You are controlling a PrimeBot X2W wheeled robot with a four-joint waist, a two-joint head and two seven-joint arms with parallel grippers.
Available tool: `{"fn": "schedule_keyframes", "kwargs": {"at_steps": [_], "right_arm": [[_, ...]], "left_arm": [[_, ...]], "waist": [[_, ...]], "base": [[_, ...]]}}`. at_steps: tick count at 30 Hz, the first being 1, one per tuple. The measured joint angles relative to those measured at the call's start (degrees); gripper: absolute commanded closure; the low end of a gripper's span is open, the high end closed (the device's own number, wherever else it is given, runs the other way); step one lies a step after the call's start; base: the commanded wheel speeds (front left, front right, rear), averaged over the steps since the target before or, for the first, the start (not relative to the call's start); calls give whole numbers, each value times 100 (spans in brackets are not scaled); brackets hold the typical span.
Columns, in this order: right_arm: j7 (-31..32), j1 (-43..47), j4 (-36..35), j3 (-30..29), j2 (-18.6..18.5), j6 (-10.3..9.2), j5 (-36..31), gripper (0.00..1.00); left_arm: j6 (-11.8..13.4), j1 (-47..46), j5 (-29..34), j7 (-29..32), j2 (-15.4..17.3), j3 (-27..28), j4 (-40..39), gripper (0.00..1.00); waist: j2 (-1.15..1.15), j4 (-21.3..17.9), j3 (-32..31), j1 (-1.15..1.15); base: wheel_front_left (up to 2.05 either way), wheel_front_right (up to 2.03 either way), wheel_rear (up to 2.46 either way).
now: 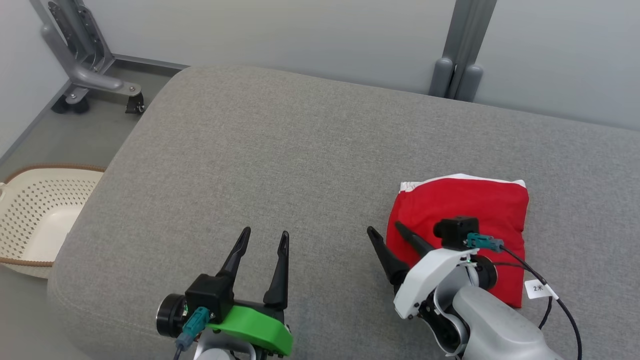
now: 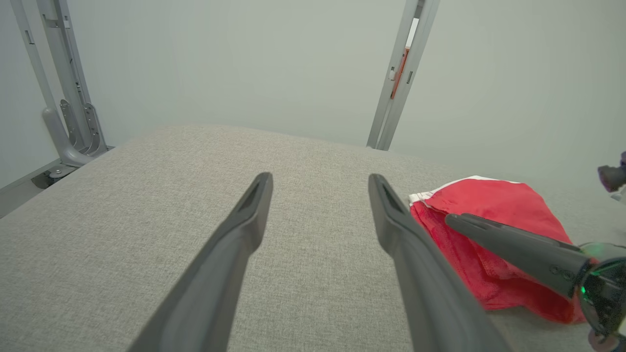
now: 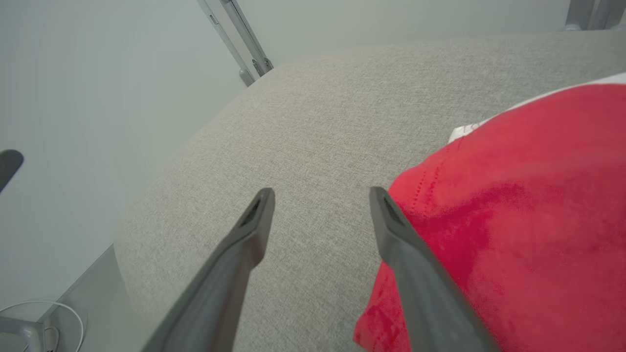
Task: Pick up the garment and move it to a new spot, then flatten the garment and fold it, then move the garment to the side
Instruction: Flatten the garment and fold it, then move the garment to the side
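Note:
The garment (image 1: 465,220) is red with a white edge, folded into a compact square on the right side of the grey cushioned surface (image 1: 300,165). My right gripper (image 1: 385,229) stands open over its near-left corner, one finger above the red cloth and the other over bare grey fabric, holding nothing. In the right wrist view the garment (image 3: 513,220) lies to the right of that gripper (image 3: 320,195). My left gripper (image 1: 265,235) is open and empty over the grey surface, left of the garment. From the left wrist the garment (image 2: 489,220) sits to the right of that gripper (image 2: 320,178).
A cream perforated basket (image 1: 35,215) stands on the floor at the left, below the cushion's edge. A grey wheeled frame (image 1: 85,65) is at the back left, and a grey post (image 1: 460,55) rises behind the cushion against the pale wall.

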Motion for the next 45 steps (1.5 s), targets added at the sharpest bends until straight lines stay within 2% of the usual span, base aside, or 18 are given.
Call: {"fn": "schedule_keyframes", "kwargs": {"at_steps": [5, 9, 12, 14, 16, 20, 25, 26, 29, 36, 45], "right_arm": [[16, -29, -367, 328, -171, 0, 248, 0], [-69, -64, -771, 304, -550, 0, 401, 0], [-132, -57, -1028, 70, -956, 0, 346, 0], [-154, -9, -1127, -134, -1254, 0, 81, 0], [-163, 55, -1237, -333, -1577, 0, -481, 0], [-186, 392, -1889, -1166, -1796, 1, -1400, 0], [-186, 1182, -2831, -2385, -1658, 1, -2128, 0], [-187, 1450, -3164, -2684, -1579, 1, -2452, 0], [-187, 1830, -3548, -3052, -1367, 1, -2731, 0], [-187, 2242, -3815, -3388, -1047, 1, -3003, 0], [-187, 2271, -3827, -3433, -1006, 1, -3041, 0]], "left_arm": [[9, 4, 0, 0, 0, 29, -11, 0], [20, -10, -59, 0, 0, 124, -148, 0], [46, -66, -56, 0, -1, 175, -303, 0], [92, -98, -54, 0, -1, 230, -442, 0], [147, -120, -40, 0, 0, 315, -605, 0], [294, -140, 45, 0, -1, 480, -883, 0], [367, -108, 143, 0, 0, 587, -982, 0], [390, -79, 163, 0, 0, 638, -1003, 0], [420, -9, 250, 0, 0, 690, -1003, 0], [411, 183, 499, 0, 0, 693, -767, 0], [444, 188, 498, 0, 0, 712, -765, 0]], "waist": [[0, -129, -22, 0], [0, -312, -44, 0], [0, -501, -59, 0], [0, -626, -71, 0], [0, -755, -81, 0], [0, -1032, -91, 0], [0, -1367, -100, 0], [0, -1477, -101, 0], [0, -1621, -105, 0], [0, -1820, -96, 0], [0, -1762, -20, 0]], "base": [[0, 0, 0], [0, 0, 0], [0, 0, 0], [0, 0, 0], [0, 0, 0], [0, 0, 0], [0, 0, 0], [0, 0, 0], [0, 0, 0], [0, 0, 0], [0, 0, 0]]}}
